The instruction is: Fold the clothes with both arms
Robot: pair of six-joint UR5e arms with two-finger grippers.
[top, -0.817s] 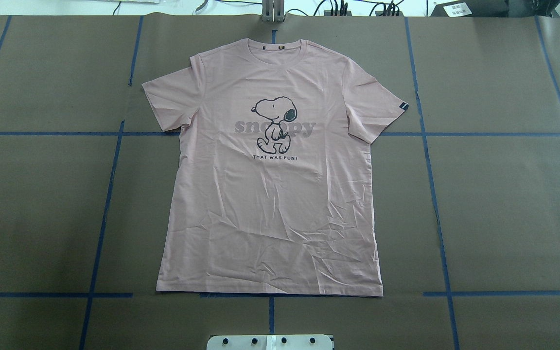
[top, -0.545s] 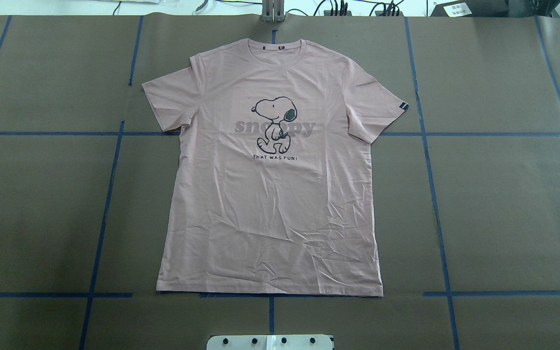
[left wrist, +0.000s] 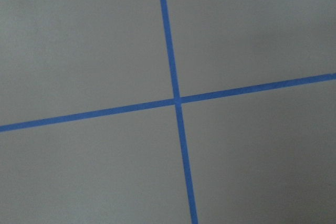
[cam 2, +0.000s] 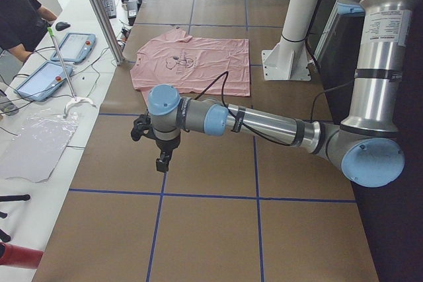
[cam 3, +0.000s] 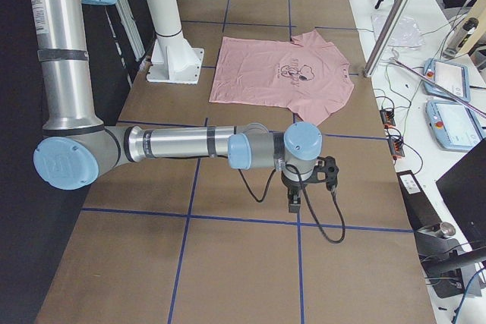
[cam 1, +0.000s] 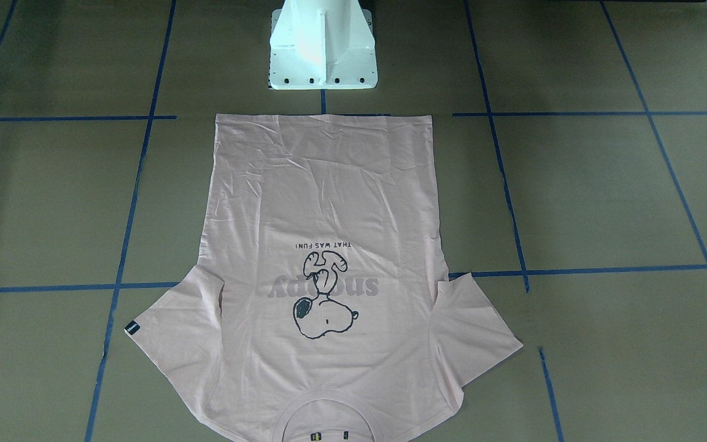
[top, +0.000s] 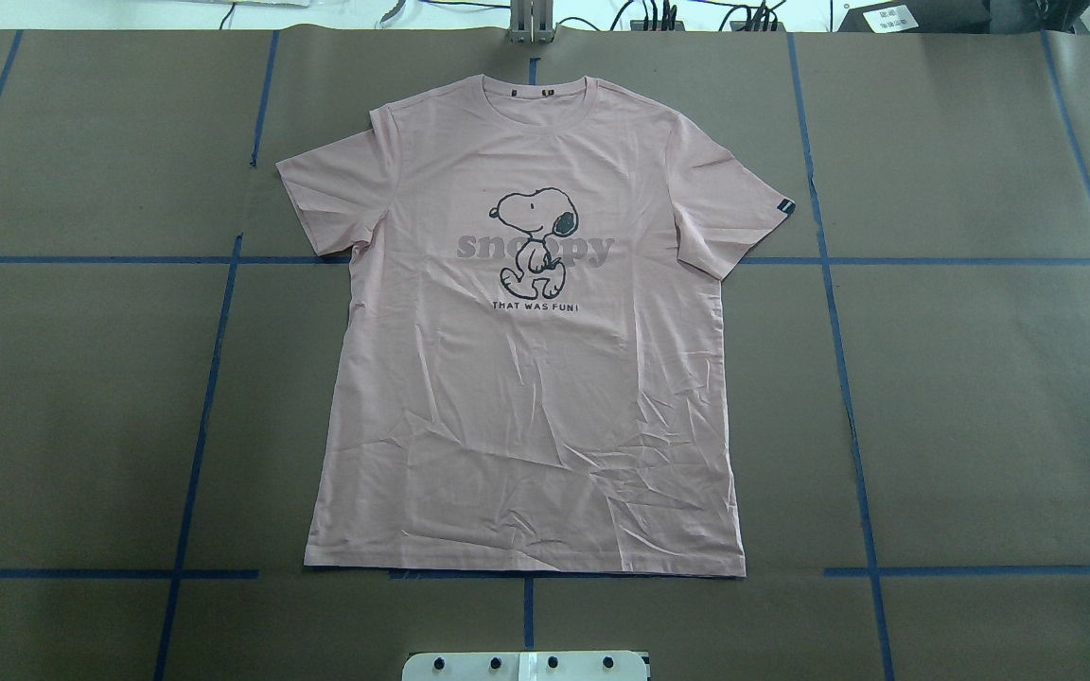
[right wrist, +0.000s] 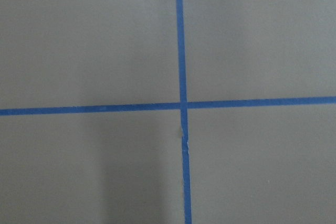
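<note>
The pale pink Snoopy T-shirt (top: 526, 397) lies flat and face up on the brown table, collar at the far edge and hem near the robot's base. It also shows in the front view (cam 1: 323, 196), the left side view (cam 2: 192, 64) and the right side view (cam 3: 281, 70). The left gripper (cam 2: 161, 159) hangs over bare table well to the shirt's left. The right gripper (cam 3: 294, 201) hangs over bare table well to the shirt's right. I cannot tell whether either is open or shut. Both wrist views show only table and blue tape.
Blue tape lines (top: 209, 378) grid the brown table. The white pedestal base (cam 1: 321, 49) stands just behind the shirt's hem. A metal post (cam 2: 99, 11) and a bench with tablets (cam 2: 73, 47) run along the far edge, where a person (cam 2: 16, 14) sits.
</note>
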